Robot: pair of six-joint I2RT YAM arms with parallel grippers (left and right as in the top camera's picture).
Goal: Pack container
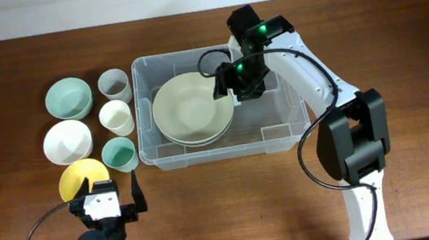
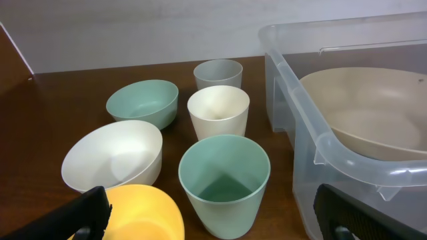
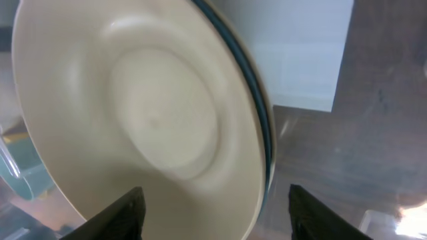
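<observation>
The clear plastic container (image 1: pixel 282 136) stands mid-table and holds stacked cream plates (image 1: pixel 188 107) in its left half; its wall also shows in the left wrist view (image 2: pixel 320 150). My right gripper (image 1: pixel 233 85) hangs open inside the container over the plates' right edge; in the right wrist view the top cream plate (image 3: pixel 147 113) fills the frame between the spread fingers (image 3: pixel 217 213), and the container's white label (image 3: pixel 293 60) shows beyond it. My left gripper (image 1: pixel 115 199) is open and empty near the front edge, by a yellow bowl (image 1: pixel 81 179).
Left of the container stand a green bowl (image 1: pixel 67 98), a white bowl (image 1: pixel 67 142), a grey cup (image 1: pixel 113 85), a cream cup (image 1: pixel 116 116) and a green cup (image 1: pixel 119 154). The left wrist view shows the green cup (image 2: pixel 223 183) and yellow bowl (image 2: pixel 143 213) close ahead.
</observation>
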